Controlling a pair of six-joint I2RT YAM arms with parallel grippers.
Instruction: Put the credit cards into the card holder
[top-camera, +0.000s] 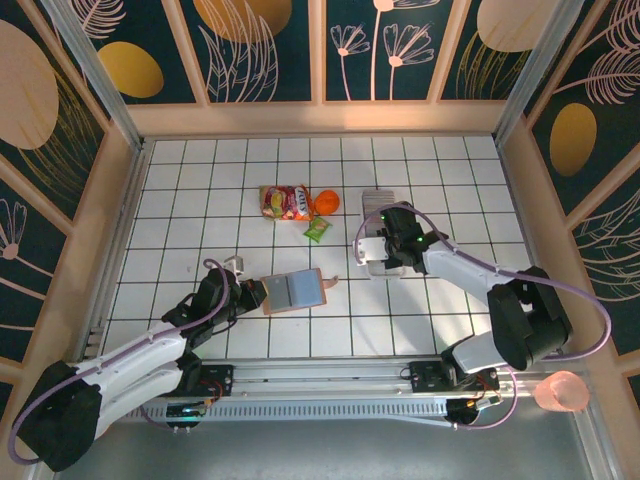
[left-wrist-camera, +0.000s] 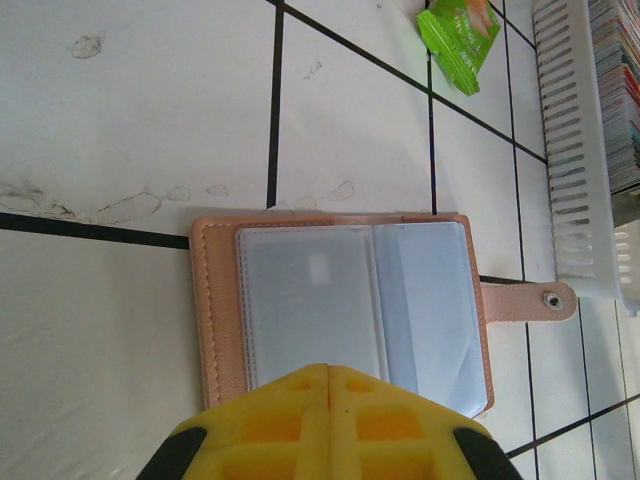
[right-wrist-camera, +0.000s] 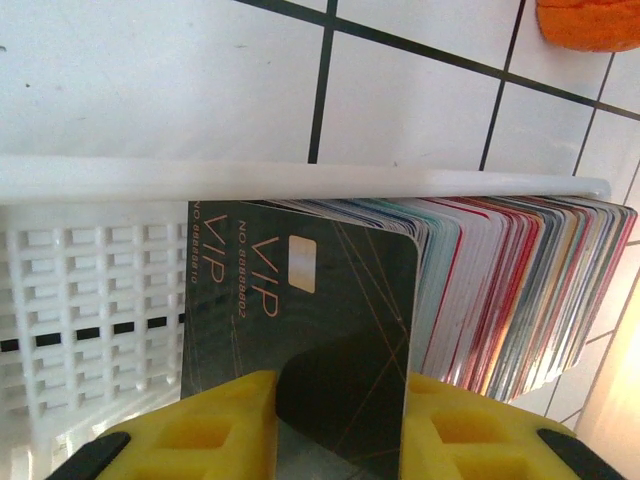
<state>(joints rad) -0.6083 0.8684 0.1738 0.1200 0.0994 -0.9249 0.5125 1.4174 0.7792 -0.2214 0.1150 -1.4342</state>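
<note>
Card holder (top-camera: 295, 290) lies open on tiled table (top-camera: 180, 200), left gripper (top-camera: 252, 293) at its left edge. Right gripper (top-camera: 385, 243) sits over white tray (top-camera: 380, 196). Snack packets (top-camera: 285, 202) lie beyond, apart.

Ahead of the right gripper (right-wrist-camera: 338, 385), the tray (right-wrist-camera: 300, 180) wall blocks the way; packed cards (right-wrist-camera: 520, 290) crowd its right, while the tray floor to its left is free. Ahead of the left gripper (left-wrist-camera: 328, 370), past the wallet (left-wrist-camera: 215, 300), tile (left-wrist-camera: 140, 110) lies open; a green packet (left-wrist-camera: 458, 40) sits ahead-right.
</note>
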